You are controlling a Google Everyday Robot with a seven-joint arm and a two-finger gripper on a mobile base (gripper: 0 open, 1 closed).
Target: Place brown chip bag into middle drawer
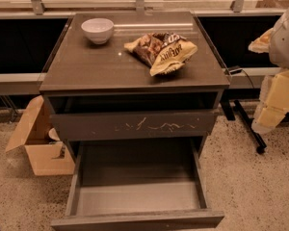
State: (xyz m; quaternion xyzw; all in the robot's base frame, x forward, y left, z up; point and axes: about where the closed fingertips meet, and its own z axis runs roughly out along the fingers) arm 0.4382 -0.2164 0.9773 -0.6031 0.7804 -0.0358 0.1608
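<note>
The brown chip bag (162,50) lies crumpled on the right half of the cabinet top (96,66), dark brown with tan-yellow areas and lettering. The middle drawer (137,219) is pulled far out below, with a plain front panel and a bare lighter grey floor (137,196). Above it, the drawer with pale scratch marks (135,125) stands slightly out. My gripper (274,100) shows as pale cream parts under the white arm (286,35) at the far right edge. It is beside the cabinet, higher than the top and well apart from the bag.
A white bowl (98,30) stands at the back left of the cabinet top. An open cardboard box (38,146) sits on the floor to the cabinet's left. A black stand leg (248,129) lies on the speckled floor and a cable hangs from the ledge at the right. A window ledge runs behind.
</note>
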